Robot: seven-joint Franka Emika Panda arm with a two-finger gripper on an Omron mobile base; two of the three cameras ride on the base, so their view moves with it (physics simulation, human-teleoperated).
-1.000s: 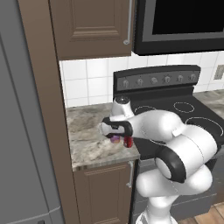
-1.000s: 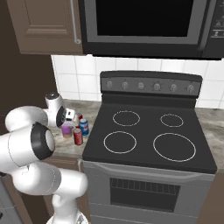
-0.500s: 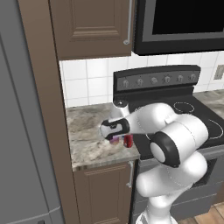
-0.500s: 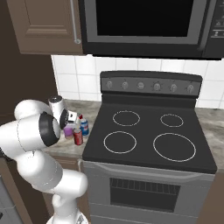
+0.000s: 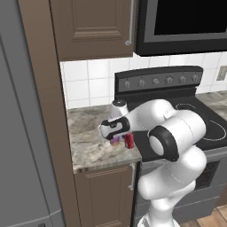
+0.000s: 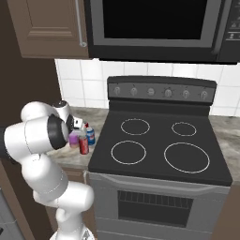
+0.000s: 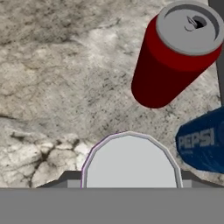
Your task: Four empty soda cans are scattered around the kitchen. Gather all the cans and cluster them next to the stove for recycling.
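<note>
**Lined up over a pink-purple can beside the stove**

Lined up over the pink-purple can (image 7: 130,161), the end effector (image 5: 116,138) has its fingers not yet closed on the can's sides over the stone bench (image 5: 88,146). In the hand view, the red can (image 7: 175,57) stands at 1 o'clock and the blue can (image 7: 202,141) at 3 o'clock. All three sit close together, just left of the stove (image 6: 159,145).

Speckled stone counter (image 5: 88,146) left of the stove (image 6: 159,150). Standing on it, close to the stove's left edge: red can (image 7: 173,57), blue can (image 6: 90,136), and a pink-purple can (image 6: 74,139), apparently also resting on the counter.
</note>
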